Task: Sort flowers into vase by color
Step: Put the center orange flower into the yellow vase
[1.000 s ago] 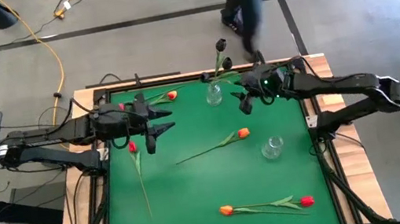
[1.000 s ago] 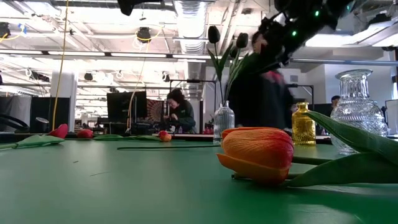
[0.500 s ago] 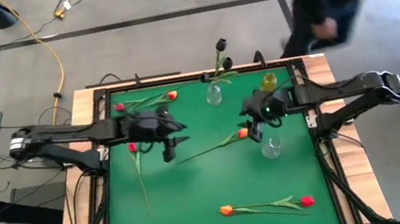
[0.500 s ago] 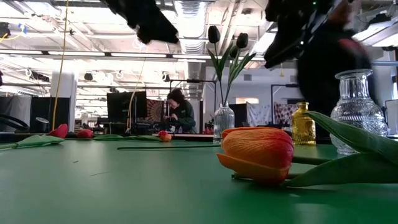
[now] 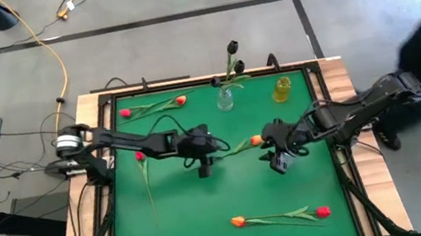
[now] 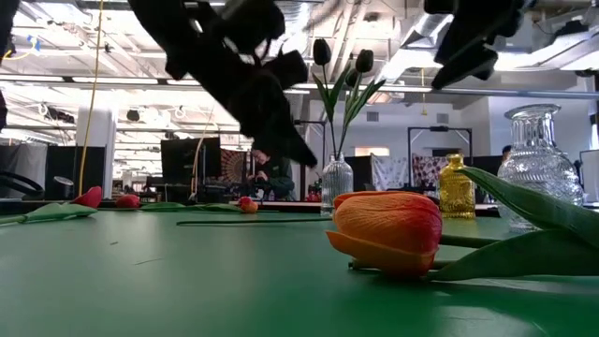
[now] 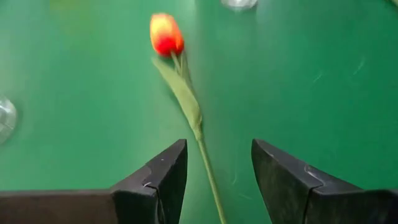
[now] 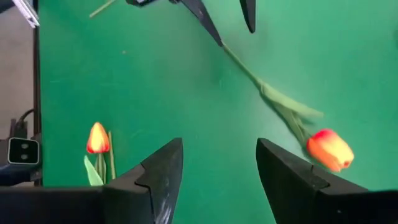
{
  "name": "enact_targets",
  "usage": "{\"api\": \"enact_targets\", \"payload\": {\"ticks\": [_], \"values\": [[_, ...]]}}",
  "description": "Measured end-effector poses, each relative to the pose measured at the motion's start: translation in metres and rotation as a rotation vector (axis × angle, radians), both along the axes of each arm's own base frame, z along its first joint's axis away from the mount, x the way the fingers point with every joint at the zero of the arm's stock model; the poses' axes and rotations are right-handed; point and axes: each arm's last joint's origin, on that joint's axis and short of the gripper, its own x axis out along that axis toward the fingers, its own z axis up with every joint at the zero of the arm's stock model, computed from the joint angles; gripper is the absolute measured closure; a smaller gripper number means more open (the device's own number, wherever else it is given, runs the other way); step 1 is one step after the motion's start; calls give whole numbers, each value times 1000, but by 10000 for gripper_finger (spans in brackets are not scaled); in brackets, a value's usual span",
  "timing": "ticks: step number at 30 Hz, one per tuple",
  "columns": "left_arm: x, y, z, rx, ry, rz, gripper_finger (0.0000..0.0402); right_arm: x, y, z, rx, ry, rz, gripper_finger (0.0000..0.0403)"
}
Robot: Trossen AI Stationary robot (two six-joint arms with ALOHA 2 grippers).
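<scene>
Your left gripper has swung in, fingers spread, astride the orange tulip stem; right gripper hovers open nearby: pickup imminent.

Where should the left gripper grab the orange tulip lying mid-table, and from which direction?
Take the bare stem below the leaf, coming down at a slant. The orange tulip lies flat on the green table, its thin stem running between the open fingers of the left gripper; the head and leaf are bulkier and softer.
</scene>
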Motion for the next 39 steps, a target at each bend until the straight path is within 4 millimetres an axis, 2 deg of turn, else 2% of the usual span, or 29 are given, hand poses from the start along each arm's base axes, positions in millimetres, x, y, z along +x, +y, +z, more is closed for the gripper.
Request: {"api": "enact_targets", "payload": {"ticks": [7, 16, 19, 21, 28, 31, 35, 39], "values": [[13, 1, -39, -36, 36, 67, 233, -4, 6, -2, -5, 27, -8, 173], [20, -2, -67, -67, 50, 110, 233, -4, 3, -3, -21, 36, -10, 173], [20, -5, -68, -54, 56, 124, 243, -4, 2, -3, -25, 46, -14, 173], [20, -6, -68, -35, 57, 133, 265, -5, 0, -4, -28, 59, -20, 173], [19, -6, -68, -62, 67, 160, 386, -4, -5, -4, -29, 65, -38, 173], [19, -5, -66, -79, 61, 176, 394, -4, -6, -4, -27, 65, -43, 173], [19, -4, -53, -80, 60, 171, 400, -4, -6, -4, -26, 61, -42, 173], [23, 1, -11, -43, -58, 163, 400, -1, -5, -2, -13, 20, -40, 173]]}}
